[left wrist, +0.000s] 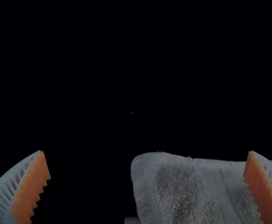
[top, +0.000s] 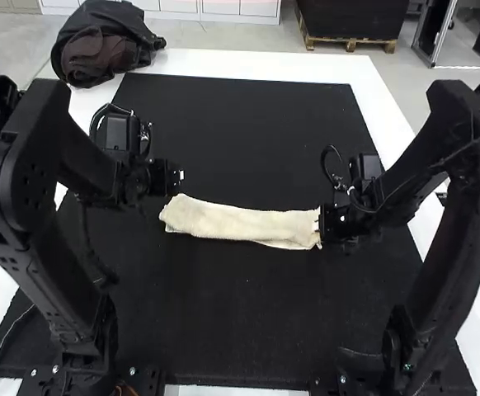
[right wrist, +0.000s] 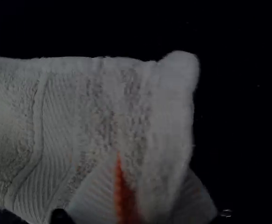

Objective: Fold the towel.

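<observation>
While the left gripper [left wrist: 146, 151] is standing wide, its orange pads [left wrist: 33, 186] are facing each other well apart, and the near end of the towel [top: 240, 224] is showing in the space between them, nothing pinched. Seen in the high view, that end is lying just beside the gripper, on the side toward the arm bases and a touch to the right. From there the long axis is running away rightward as a narrow strip, which is looking already folded lengthwise, and slanting slightly toward the bases as it goes. At the far end the right gripper [right wrist: 153, 162] is closing the strip's end edge between its fingers. Outward again, the black mat [top: 248, 313] is carrying the strip near its middle, and the white table [top: 240, 59] is framing the mat.

So each end is having its own nearest gripper, the left one free, the right one loaded. The next fold is probably asking for one end to travel along that axis; gripping across it instead could be skewing the layers.
</observation>
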Motion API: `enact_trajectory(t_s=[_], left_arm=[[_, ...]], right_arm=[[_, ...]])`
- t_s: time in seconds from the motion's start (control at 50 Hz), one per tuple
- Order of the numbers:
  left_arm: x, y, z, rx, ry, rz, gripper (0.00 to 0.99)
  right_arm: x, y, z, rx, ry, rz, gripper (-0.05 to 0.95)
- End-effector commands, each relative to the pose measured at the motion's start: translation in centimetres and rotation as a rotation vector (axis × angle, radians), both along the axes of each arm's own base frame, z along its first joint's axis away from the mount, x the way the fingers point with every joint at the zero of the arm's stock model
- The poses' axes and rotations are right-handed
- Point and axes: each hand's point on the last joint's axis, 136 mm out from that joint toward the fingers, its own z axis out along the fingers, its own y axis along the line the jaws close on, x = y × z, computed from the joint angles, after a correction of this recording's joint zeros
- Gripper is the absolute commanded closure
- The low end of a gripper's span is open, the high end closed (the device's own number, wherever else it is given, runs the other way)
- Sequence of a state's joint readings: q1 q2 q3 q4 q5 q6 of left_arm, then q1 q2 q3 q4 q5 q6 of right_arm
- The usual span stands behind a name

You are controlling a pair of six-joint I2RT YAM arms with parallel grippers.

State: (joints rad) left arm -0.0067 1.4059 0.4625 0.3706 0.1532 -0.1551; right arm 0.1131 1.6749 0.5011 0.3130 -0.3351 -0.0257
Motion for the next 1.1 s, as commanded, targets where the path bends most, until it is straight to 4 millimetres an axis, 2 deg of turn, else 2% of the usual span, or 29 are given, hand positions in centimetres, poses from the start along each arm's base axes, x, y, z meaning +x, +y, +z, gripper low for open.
enact_trajectory(t_s=[0.0, 0.24, 0.46, 0.82, 1.08], left_arm=[[1.1, 0.4, 2.1, -0.003, -0.053, 0.018, 0.026], [1.1, 0.6, 2.1, -0.010, -0.050, 0.026, 0.026], [1.1, 0.6, 2.7, -0.011, -0.064, 0.028, 0.026], [1.2, 1.1, 2.9, 0.001, -0.056, 0.054, 0.026], [1.6, 2.2, 3.8, 0.033, -0.081, 0.109, 0.026]], right_arm=[[-0.1, 0.9, 0.1, 0.017, 0.009, 0.049, 0.92], [-0.6, 0.3, 0.2, 0.029, 0.040, 0.033, 0.92], [0.7, 0.0, 3.1, 0.055, -0.015, 0.004, 0.92], [1.5, 0.5, 7.0, 0.087, -0.053, 0.013, 0.92], [1.1, 2.5, 9.2, 0.139, -0.051, 0.053, 0.92]])
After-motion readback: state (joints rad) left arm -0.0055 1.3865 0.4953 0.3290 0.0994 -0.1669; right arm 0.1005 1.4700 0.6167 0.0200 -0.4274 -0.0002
